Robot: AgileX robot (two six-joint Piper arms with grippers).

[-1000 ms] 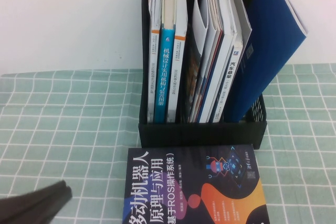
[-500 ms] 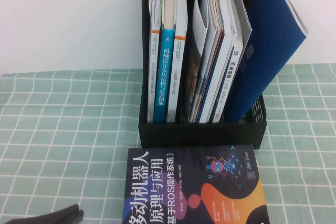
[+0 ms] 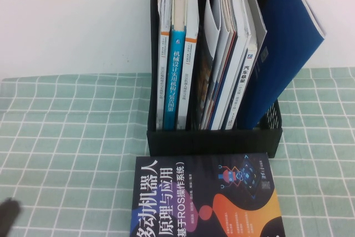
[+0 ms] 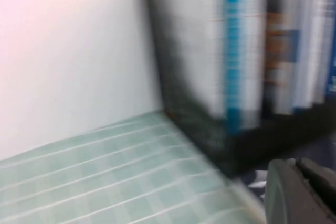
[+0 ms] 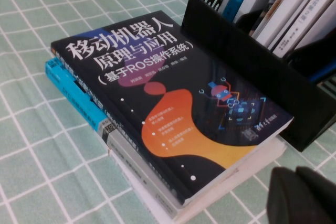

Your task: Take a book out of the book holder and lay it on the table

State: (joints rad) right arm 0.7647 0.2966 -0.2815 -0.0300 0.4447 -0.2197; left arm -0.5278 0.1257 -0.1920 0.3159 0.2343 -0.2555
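The book (image 3: 205, 198), dark-covered with a white Chinese title and an orange blob, lies flat on the table (image 3: 72, 137) just in front of the book holder (image 3: 213, 137). In the right wrist view the book (image 5: 168, 98) rests on top of a cyan book (image 5: 73, 95) and a white one. My right gripper (image 5: 304, 195) hovers over the cloth beside the book's corner, shut and holding nothing. Beside the book holder (image 4: 247, 145), blurred by motion, my left gripper (image 4: 302, 192) is shut and holding nothing. Only a dark smear of the left arm (image 3: 8, 215) shows in the high view.
Upright books and magazines fill the holder, among them a cyan-spined book (image 3: 176, 76) and a royal-blue thin book (image 3: 280, 54) leaning out to the right. A white wall stands behind. Green grid cloth stretches to the holder's left and right.
The left arm's dark tip has slid down and to the left, almost out of the high view. The book and the holder have not moved.
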